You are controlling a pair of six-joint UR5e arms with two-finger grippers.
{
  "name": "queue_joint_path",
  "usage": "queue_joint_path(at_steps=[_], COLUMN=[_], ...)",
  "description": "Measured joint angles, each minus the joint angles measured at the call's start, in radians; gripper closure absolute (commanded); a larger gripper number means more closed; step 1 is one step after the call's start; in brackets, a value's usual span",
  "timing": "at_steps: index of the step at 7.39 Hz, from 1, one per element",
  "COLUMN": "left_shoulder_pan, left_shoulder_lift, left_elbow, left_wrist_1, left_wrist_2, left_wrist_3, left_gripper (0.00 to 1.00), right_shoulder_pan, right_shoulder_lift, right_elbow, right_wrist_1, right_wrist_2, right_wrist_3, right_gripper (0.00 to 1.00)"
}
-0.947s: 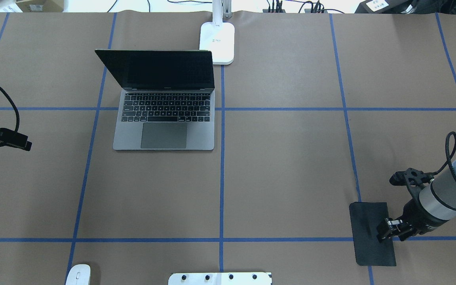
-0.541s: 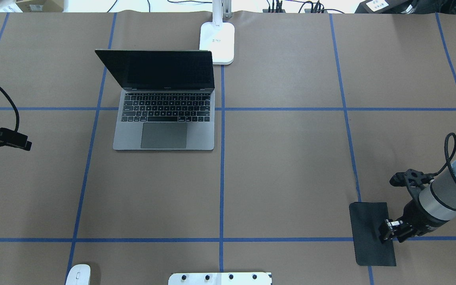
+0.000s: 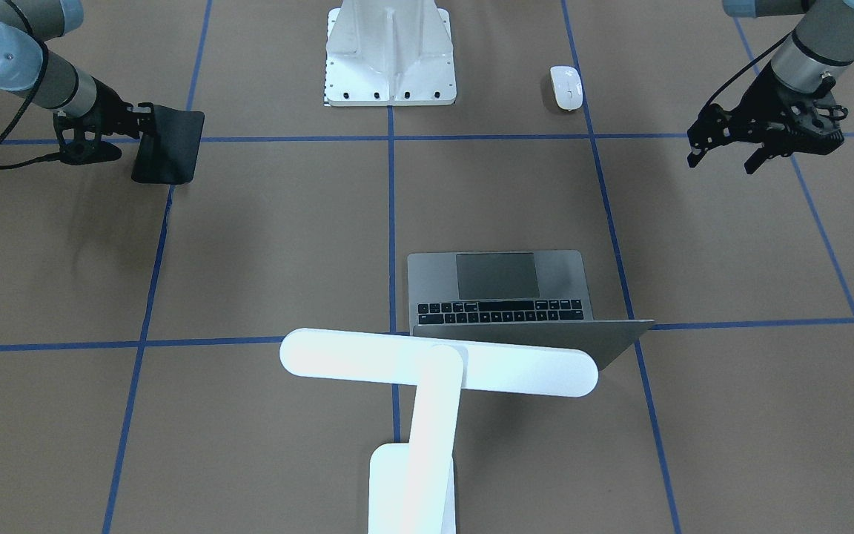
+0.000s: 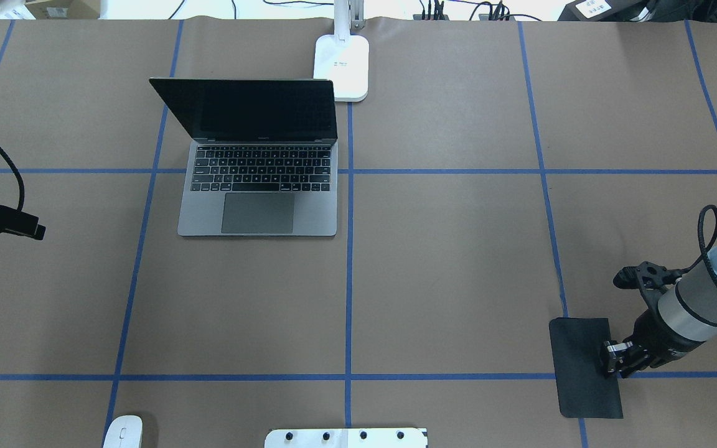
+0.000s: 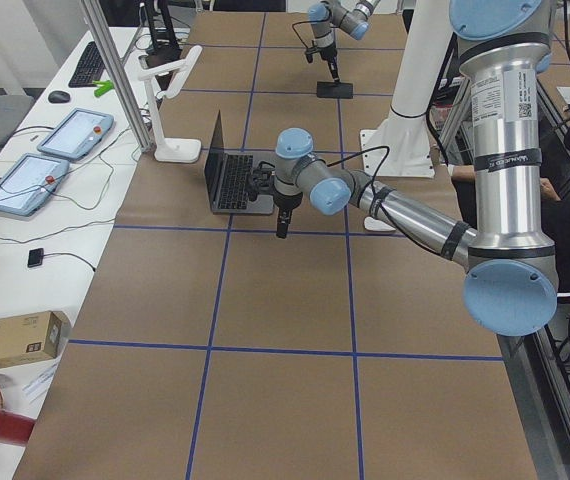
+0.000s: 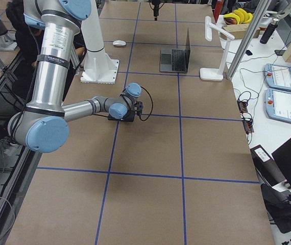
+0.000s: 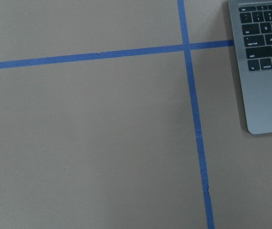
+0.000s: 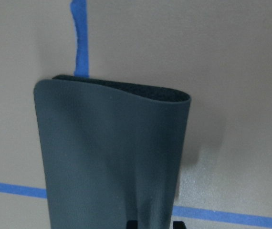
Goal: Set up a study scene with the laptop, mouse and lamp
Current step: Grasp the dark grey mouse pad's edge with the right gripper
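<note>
The grey laptop (image 4: 259, 205) stands open on the table, also in the front view (image 3: 501, 285) and the left wrist view (image 7: 269, 81). The white lamp (image 3: 438, 362) stands behind it, with its base (image 4: 341, 65) at the table's far edge. The white mouse (image 4: 123, 432) lies at the near left edge, also in the front view (image 3: 565, 77). My right gripper (image 4: 609, 361) is partly shut at the right edge of a black mouse pad (image 4: 582, 367), which curls up in the right wrist view (image 8: 112, 152). My left gripper (image 3: 723, 152) hangs open and empty left of the laptop.
A white ribbed bolted pedestal (image 3: 390, 52) stands at the robot's base between the arms. Blue tape lines (image 4: 349, 280) divide the brown table cover. Monitors, cables and tablets lie beyond the table's far edge.
My right gripper has closed further at the pad's edge. My left gripper has hardly moved.
</note>
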Motion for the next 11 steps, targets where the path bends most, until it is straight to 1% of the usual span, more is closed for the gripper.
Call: queue_joint_path(at_steps=[4,5,6,7,9,11], left_shoulder_pan=[-0.001,-0.001,-0.001,-0.001,-0.001,-0.002], left_shoulder_lift=[0.002,0.002,0.005,0.011,0.024,0.030], left_elbow=[0.000,0.000,0.000,0.000,-0.001,0.001], left_wrist_1=[-0.004,-0.006,-0.010,-0.018,-0.036,-0.046], left_wrist_2=[0.001,0.001,0.001,0.001,0.001,0.001], left_wrist_3=[0.001,0.001,0.001,0.001,0.001,0.002], left_gripper=[0.00,0.00,0.00,0.00,0.00,0.00], right_shoulder_pan=[0.003,0.004,0.005,0.006,0.010,0.016], right_shoulder_lift=[0.011,0.017,0.024,0.038,0.076,0.090], right_elbow=[-0.018,-0.022,-0.024,-0.024,-0.019,-0.014], right_wrist_1=[-0.002,-0.007,-0.018,-0.036,-0.102,-0.127], right_wrist_2=[-0.006,-0.006,-0.006,-0.005,-0.002,-0.002], right_wrist_3=[0.000,0.000,0.000,0.000,0.000,-0.001], right_gripper=[0.52,0.55,0.70,0.78,0.85,0.87])
